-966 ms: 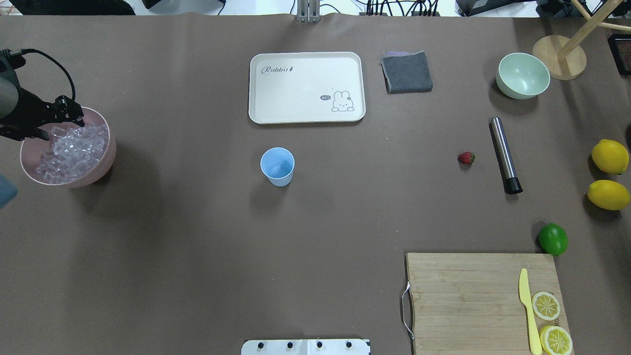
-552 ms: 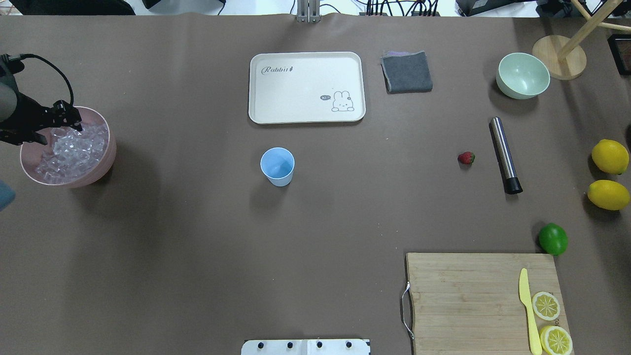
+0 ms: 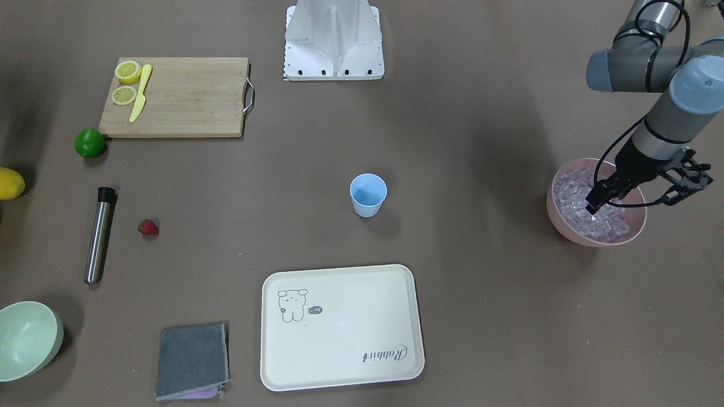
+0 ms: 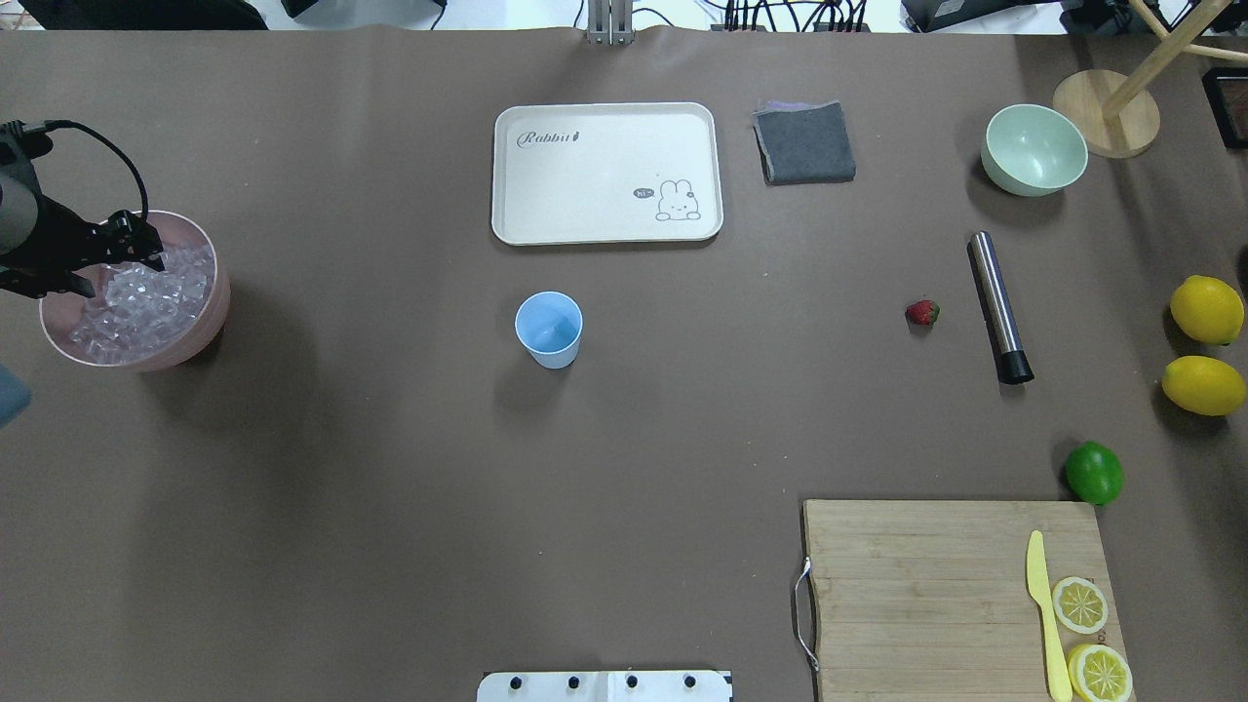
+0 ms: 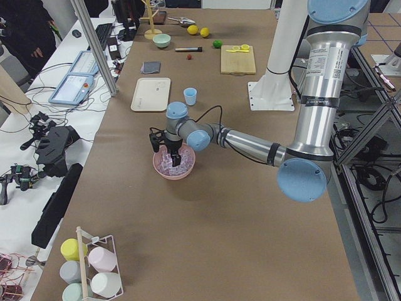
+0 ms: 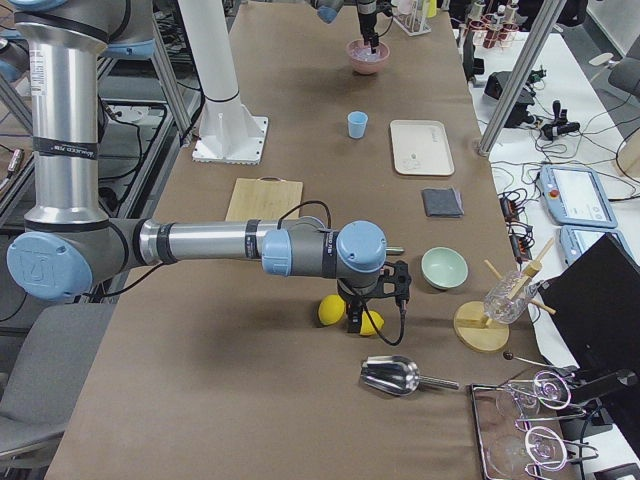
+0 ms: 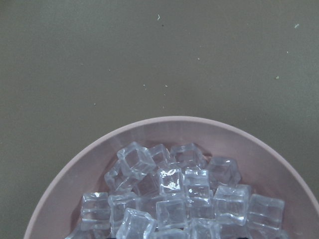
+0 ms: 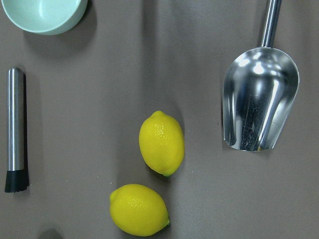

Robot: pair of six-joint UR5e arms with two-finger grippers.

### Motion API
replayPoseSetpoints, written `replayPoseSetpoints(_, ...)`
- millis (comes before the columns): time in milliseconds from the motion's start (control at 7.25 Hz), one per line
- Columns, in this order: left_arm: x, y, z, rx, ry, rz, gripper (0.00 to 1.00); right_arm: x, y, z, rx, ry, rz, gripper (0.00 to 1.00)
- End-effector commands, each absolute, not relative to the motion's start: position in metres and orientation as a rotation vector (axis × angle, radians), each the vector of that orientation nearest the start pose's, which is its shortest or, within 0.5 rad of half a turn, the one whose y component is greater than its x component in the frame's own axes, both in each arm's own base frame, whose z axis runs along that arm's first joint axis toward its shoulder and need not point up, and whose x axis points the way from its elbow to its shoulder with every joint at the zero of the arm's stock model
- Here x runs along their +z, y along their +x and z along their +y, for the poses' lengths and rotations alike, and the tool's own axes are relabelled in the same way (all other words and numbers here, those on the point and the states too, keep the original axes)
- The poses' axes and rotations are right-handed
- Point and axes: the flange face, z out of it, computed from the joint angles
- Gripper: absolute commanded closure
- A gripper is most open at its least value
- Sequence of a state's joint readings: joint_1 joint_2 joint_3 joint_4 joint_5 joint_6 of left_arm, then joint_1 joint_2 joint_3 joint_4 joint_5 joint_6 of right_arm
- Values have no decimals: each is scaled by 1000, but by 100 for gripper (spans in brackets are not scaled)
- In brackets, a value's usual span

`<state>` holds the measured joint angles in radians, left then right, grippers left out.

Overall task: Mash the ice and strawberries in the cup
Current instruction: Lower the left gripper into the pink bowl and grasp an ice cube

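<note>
The light-blue cup point(image 4: 549, 330) point(image 3: 368, 195) stands upright in the middle of the table. The ice point(image 4: 146, 302) point(image 7: 174, 194) is heaped in a pink bowl point(image 4: 210, 312) at the far left edge. My left gripper point(image 4: 122, 276) point(image 3: 630, 202) is open over that heap, with one fingertip point(image 3: 591, 207) down among the cubes. Whether a cube lies between the fingers is hidden. A small red strawberry point(image 4: 922, 312) point(image 3: 148, 227) lies on the table beside a steel muddler point(image 4: 998, 304). My right gripper point(image 6: 355, 322) hangs over two lemons point(image 8: 161, 143); it is open.
A cream tray point(image 4: 604, 117) sits behind the cup, with a grey cloth point(image 4: 804, 142) and a pale green bowl point(image 4: 1033, 149) to its right. A lime point(image 4: 1094, 473) and a cutting board point(image 4: 916, 585) with lemon slices lie front right. A metal scoop point(image 8: 260, 104) lies near the lemons.
My left gripper has sunk a little lower onto the ice in the pink bowl. Nothing else on the table has moved.
</note>
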<state>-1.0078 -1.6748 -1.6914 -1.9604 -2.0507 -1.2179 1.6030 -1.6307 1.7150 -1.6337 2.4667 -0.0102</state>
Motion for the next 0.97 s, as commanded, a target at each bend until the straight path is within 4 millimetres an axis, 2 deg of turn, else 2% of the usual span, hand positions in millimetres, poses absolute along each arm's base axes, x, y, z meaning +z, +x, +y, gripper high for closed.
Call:
replayPoseSetpoints(0,519,225,-519,-476,10,759,19,613,71,-464,10,41,-895,0)
replayPoseSetpoints(138,520,224,-518,-477,9,758,19,612,71,-465,8,44,-895,0)
replayPoseSetpoints(414,519,224,-517,-478,8,760,43,611,71,-466,6,47,-893,0)
replayPoseSetpoints(828,520,229,-516,-469,5,758,46,610,71,-467,6,48,-893,0)
